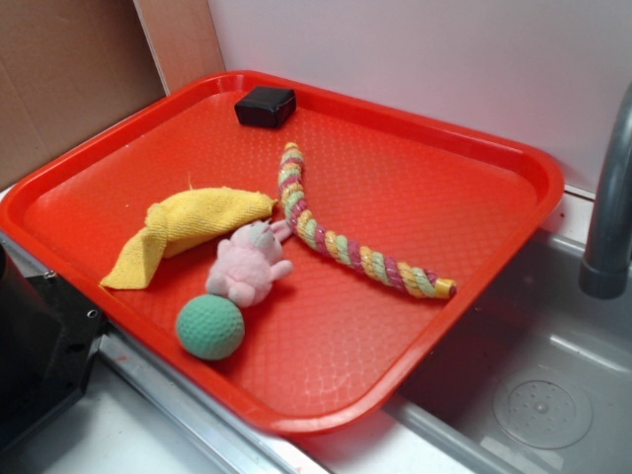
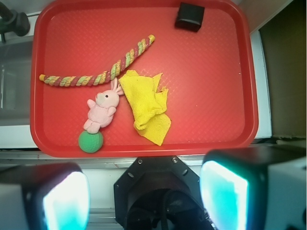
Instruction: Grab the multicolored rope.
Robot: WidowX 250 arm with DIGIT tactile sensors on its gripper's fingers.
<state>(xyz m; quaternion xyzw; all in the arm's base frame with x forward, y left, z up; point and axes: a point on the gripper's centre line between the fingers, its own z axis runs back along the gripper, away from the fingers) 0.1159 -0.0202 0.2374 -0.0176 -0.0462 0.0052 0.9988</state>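
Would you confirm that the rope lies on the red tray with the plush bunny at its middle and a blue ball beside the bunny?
Not quite: the ball is green, not blue, as the exterior view shows. The rest holds: the rope lies on the red tray, the plush bunny sits at its middle, and the ball is beside the bunny.

The multicolored rope (image 1: 341,229) lies curved on the red tray (image 1: 464,197), apparently touching the plush (image 1: 249,264).

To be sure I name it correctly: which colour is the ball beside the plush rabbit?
The ball is green, clearest in the exterior view.
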